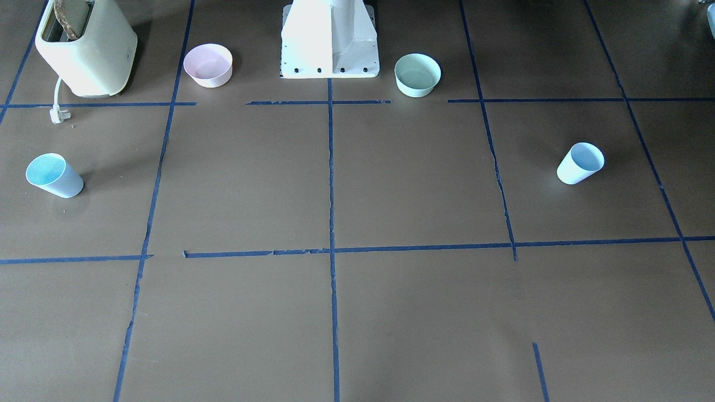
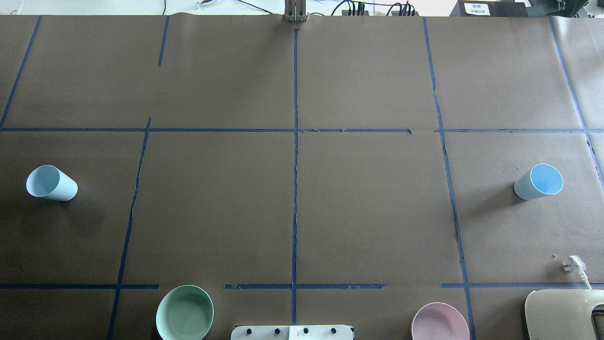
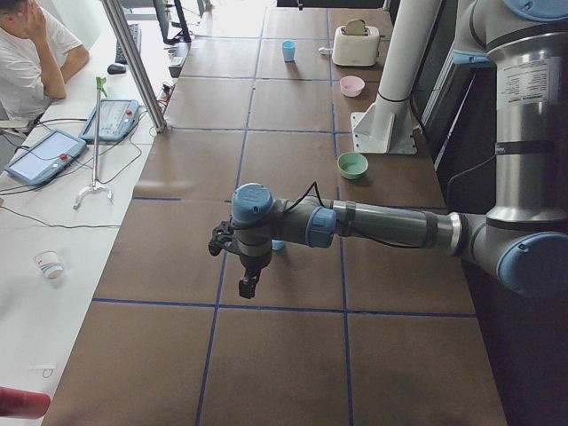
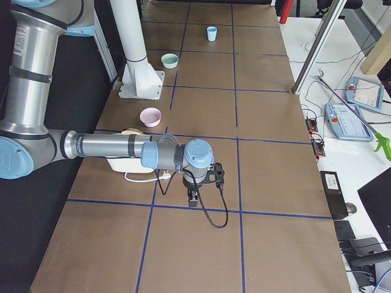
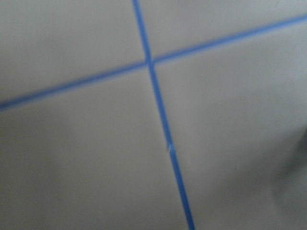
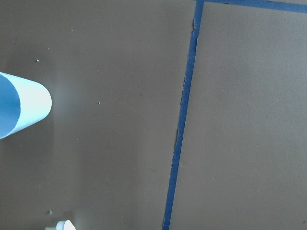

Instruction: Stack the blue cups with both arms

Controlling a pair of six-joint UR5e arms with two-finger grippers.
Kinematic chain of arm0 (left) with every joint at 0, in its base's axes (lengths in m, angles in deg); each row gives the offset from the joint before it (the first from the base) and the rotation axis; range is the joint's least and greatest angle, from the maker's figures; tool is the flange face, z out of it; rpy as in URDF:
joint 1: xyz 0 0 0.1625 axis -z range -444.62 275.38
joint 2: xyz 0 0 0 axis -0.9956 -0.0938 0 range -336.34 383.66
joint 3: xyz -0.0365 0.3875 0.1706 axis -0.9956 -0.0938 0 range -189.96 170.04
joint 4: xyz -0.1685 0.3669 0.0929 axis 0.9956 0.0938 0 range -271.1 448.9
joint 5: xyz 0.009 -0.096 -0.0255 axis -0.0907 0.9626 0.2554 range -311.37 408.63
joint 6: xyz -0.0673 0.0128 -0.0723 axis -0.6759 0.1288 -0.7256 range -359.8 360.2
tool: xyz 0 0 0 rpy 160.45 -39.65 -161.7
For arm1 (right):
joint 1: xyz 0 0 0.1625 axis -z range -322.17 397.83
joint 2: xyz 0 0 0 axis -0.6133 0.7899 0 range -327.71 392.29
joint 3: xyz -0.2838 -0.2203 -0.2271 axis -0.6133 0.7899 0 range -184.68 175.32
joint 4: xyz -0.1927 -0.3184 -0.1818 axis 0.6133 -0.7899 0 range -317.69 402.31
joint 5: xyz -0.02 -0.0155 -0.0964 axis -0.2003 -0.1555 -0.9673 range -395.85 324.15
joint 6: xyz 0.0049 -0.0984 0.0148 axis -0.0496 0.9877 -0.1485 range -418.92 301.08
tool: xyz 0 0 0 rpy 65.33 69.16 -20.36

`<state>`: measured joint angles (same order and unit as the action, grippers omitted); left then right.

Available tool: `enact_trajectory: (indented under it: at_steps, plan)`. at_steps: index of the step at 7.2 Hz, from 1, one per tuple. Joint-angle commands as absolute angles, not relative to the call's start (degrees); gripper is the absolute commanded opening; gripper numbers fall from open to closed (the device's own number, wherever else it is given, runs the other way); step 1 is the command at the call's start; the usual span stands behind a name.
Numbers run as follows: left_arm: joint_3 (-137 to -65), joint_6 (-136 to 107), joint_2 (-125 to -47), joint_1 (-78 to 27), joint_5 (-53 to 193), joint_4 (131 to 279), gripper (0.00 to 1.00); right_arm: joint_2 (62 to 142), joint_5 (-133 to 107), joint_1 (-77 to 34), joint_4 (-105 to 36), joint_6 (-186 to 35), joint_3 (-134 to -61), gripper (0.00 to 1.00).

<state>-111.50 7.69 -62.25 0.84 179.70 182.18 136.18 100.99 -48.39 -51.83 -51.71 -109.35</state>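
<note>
Two pale-blue cups stand upright, far apart. One cup is on the robot's left, and shows in the front view. The other cup is on its right, also in the front view and at the right wrist view's left edge. My left gripper shows only in the left side view, pointing down above the table, with its cup peeking from behind the arm. My right gripper shows in the right side view, pointing down. I cannot tell whether either is open or shut.
A pink bowl and a mint-green bowl flank the white pedestal. A cream toaster with its loose plug stands on the robot's right. A person sits beyond the table's far edge.
</note>
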Motion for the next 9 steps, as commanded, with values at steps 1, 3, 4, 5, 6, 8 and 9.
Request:
enact_trajectory:
  at_steps: [1, 3, 4, 5, 6, 8, 9]
  plan:
    - [-111.3, 7.7, -64.7, 0.8, 180.6, 183.9, 1.00, 136.2, 101.0, -48.4, -51.8, -51.7, -109.4, 1.00]
    - [-112.8, 1.7, -64.1, -2.6, 180.5, 186.3, 1.00, 136.2, 101.1, -48.4, -51.8, -51.7, -109.4, 1.00]
    - [-112.8, -13.9, -63.7, -8.9, 179.9, 190.8, 1.00, 136.3, 101.1, -48.4, -51.8, -51.7, -109.4, 1.00]
    - [-112.6, -25.8, -62.0, -13.8, 178.2, 197.1, 1.00, 136.2, 101.1, -48.4, -51.8, -51.7, -109.4, 1.00]
    - [-112.5, -35.1, -60.0, -18.4, 176.9, 203.1, 1.00, 136.2, 101.1, -48.4, -51.8, -51.7, -109.4, 1.00]
    - [-111.5, -40.7, -59.5, -23.2, 176.1, 206.7, 1.00, 136.2, 101.1, -48.4, -51.8, -51.7, -109.4, 1.00]
    - [-111.3, -42.0, -59.5, -24.7, 174.8, 206.8, 1.00, 136.2, 101.0, -48.4, -51.8, -51.7, -109.4, 1.00]
